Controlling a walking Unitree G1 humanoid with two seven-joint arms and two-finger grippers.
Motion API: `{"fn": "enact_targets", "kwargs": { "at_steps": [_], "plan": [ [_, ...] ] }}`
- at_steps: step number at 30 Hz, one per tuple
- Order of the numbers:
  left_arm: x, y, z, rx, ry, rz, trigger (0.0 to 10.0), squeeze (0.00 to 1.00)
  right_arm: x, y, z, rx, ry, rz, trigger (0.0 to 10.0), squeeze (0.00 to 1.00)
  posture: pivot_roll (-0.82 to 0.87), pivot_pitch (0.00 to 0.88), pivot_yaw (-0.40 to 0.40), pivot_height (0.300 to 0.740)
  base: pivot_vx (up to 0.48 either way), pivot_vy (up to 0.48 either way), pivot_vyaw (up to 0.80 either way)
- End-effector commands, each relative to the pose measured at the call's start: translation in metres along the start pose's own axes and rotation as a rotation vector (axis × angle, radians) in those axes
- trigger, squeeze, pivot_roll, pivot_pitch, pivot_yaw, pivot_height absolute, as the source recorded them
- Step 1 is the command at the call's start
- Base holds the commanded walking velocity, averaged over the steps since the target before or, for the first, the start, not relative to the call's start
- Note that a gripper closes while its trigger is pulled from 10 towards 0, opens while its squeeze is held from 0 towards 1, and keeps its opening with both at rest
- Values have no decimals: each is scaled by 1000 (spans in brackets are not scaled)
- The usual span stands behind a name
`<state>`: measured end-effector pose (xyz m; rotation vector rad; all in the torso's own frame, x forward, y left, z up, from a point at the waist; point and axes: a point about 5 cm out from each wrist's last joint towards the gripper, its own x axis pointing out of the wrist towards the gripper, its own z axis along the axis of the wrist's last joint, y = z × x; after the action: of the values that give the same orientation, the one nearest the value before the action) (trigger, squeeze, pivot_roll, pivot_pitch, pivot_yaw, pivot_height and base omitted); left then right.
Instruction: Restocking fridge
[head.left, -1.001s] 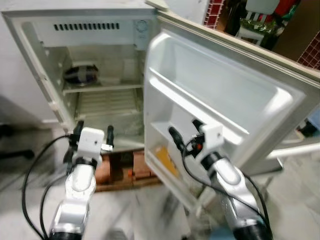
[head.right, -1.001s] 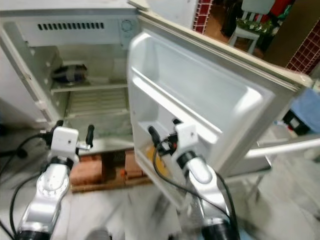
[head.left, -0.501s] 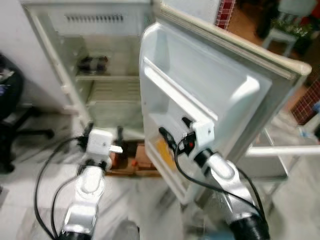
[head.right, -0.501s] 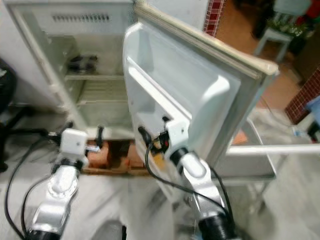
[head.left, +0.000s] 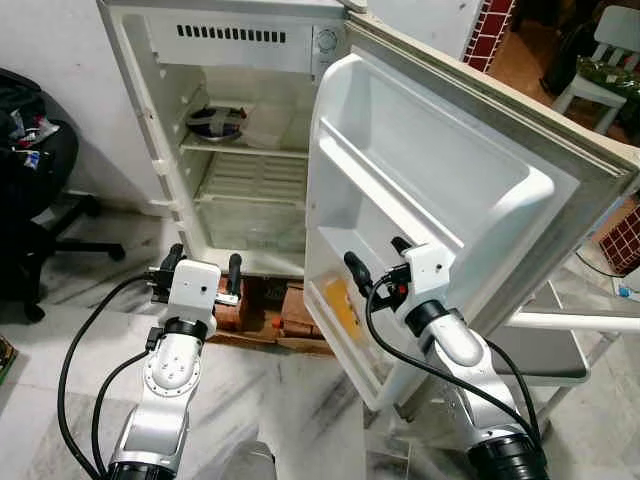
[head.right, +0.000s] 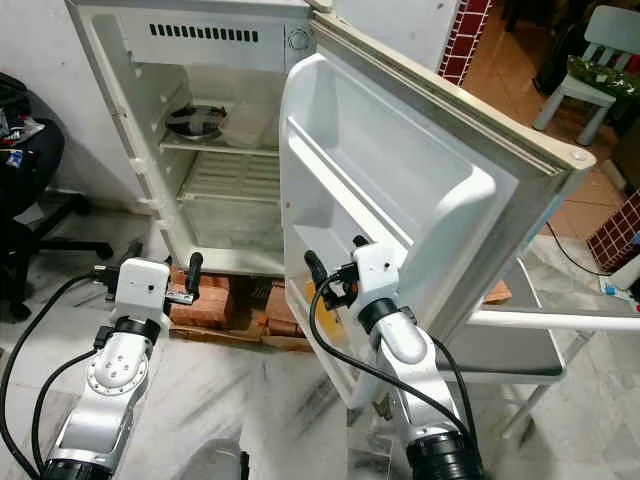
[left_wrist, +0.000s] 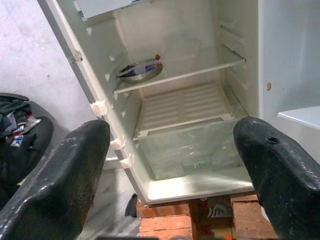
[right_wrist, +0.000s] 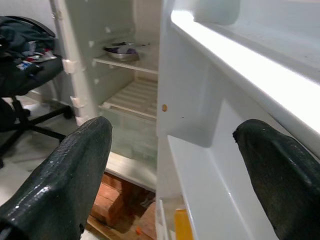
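Both grippers were spread, empty: left gripper (head.left: 203, 270) faced the fridge (head.left: 245, 150) cavity, right gripper (head.left: 374, 262) sat nearer, at its door (head.left: 440, 180) shelf.

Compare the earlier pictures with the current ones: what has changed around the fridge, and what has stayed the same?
Mainly the camera shifted: the whole scene slid sideways, bringing a black office chair into view. Nothing was grasped or released. The left gripper and right gripper stay open and empty, the fridge door stays open, and the bowl stays on the upper shelf.
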<state>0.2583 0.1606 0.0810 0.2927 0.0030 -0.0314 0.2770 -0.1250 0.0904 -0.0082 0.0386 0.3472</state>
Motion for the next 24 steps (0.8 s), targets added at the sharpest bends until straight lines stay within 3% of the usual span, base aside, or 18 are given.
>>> {"fn": "enact_targets", "kwargs": {
  "at_steps": [1, 6, 7, 12, 14, 18, 21, 24],
  "plan": [
    [1, -1, 4, 9, -22, -14, 10000, 0, -12, -47, 4, -32, -17, -224, 10000, 0, 100, 0, -8, 740, 0, 0, 0],
    [1, -1, 4, 7, -20, -16, 10000, 0, -17, -59, 4, -116, -4, -340, 10000, 0, 104, 0, -8, 740, 0, 0, 0],
    [1, -1, 4, 7, -20, -16, 10000, 0, -22, -70, 3, -111, 8, -441, 10000, 0, 105, 0, -8, 740, 0, 0, 0],
    [-2, 1, 3, 10, -14, -17, 10000, 0, -33, -91, -2, -117, 38, -587, 10000, 0, 110, 0, -7, 740, 0, 0, 0],
    [-4, 1, 2, 12, -11, -23, 10000, 0, -41, -99, -12, -77, 82, -629, 10000, 0, 112, 0, -4, 740, 0, 0, 0],
    [-5, 2, 2, 12, -12, -28, 10000, 0, -54, -107, -27, -17, 137, -636, 10000, 0, 108, 0, 1, 740, 0, 0, 0],
    [-3, 2, 2, -8, -9, -19, 10000, 0, -55, -105, -28, 0, 134, -610, 10000, 0, 104, 0, 5, 740, 0, 0, 0],
    [0, 0, 3, -18, 0, 0, 10000, 0, -48, -92, -30, 45, 130, -512, 10000, 0, 100, 0, 8, 740, 0, 0, 0]
  ]
}}
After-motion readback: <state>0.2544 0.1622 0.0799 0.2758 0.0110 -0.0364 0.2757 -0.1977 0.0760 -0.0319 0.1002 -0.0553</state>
